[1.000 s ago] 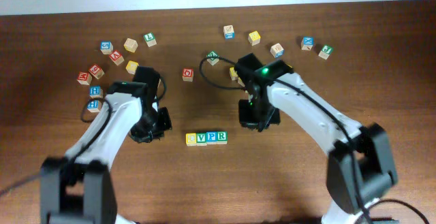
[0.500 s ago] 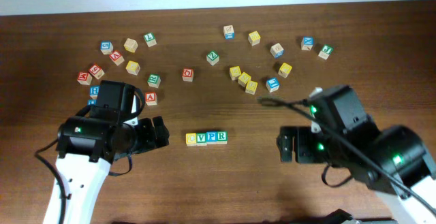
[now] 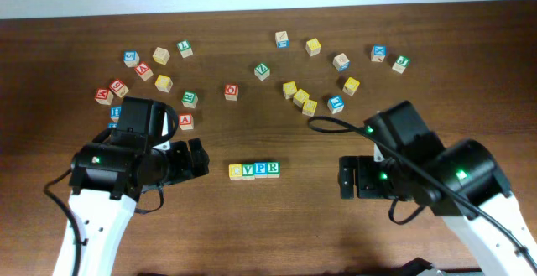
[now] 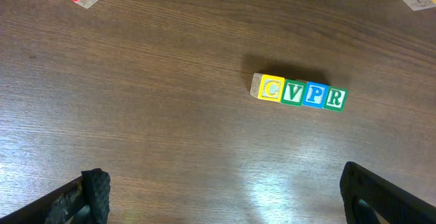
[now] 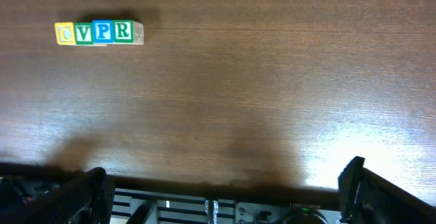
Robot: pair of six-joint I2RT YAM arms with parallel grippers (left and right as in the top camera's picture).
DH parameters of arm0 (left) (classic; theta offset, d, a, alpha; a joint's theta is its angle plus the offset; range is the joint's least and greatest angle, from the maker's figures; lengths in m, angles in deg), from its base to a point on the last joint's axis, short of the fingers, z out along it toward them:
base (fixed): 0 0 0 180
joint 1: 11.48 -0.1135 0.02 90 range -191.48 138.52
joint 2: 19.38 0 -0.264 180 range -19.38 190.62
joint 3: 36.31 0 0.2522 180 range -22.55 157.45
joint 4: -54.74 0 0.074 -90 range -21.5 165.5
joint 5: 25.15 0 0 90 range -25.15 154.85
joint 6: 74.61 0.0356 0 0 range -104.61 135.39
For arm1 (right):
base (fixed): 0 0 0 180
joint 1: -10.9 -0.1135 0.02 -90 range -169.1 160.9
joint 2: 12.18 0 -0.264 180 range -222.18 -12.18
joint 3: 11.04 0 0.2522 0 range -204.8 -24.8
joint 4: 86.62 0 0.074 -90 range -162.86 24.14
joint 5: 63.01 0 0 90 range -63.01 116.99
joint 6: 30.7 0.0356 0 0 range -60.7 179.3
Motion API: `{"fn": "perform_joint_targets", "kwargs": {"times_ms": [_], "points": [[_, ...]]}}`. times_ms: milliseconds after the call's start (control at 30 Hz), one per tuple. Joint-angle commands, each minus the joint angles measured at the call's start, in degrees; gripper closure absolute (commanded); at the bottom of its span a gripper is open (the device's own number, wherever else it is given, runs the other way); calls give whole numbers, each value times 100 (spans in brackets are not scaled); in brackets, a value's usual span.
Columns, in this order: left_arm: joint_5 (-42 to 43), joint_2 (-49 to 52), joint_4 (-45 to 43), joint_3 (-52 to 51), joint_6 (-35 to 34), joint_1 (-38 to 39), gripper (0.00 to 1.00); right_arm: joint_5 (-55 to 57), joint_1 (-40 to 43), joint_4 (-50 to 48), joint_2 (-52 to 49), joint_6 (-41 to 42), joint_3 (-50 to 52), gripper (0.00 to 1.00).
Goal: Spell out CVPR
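Four letter blocks stand touching in a straight row at the table's middle front, reading C, V, P, R: yellow C, green V, blue P, green R. The row also shows in the left wrist view and in the right wrist view. My left gripper hangs open to the left of the row, well apart from it. My right gripper hangs open to the right, also apart. Both hold nothing, with bare wood between the fingers.
Several loose letter blocks lie scattered over the far half of the table, a group at the left and a group at the right. A red block lies close to my left arm. The table's front edge runs under my right gripper.
Both arms have lifted up from beside the row and both grippers have opened wide. In the last half second the right arm shifted slightly left.
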State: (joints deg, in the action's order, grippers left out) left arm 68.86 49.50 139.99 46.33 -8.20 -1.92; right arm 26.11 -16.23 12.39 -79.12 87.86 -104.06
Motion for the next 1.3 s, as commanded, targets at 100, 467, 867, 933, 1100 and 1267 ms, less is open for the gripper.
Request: {"fn": "perform_joint_targets", "kwargs": {"times_ms": [100,467,867,933,1100,1267], "points": [[-83,-11,-4,48,-9,7,1,79,31,24,-496,-179,63,2],[-83,-11,-4,48,-9,7,1,289,356,-1484,243,-1502,144,2],[-83,-11,-4,48,-9,7,1,-927,2232,-5038,3383,-1482,4419,1],[-83,-11,-4,48,-9,7,1,-951,2238,-5532,3788,-1471,5014,2],[-83,-11,-4,48,-9,7,1,-946,2234,-6734,4669,-1460,6057,2],[-83,-11,-4,48,-9,7,1,-619,2229,-7160,5296,-1462,6332,2]]}}
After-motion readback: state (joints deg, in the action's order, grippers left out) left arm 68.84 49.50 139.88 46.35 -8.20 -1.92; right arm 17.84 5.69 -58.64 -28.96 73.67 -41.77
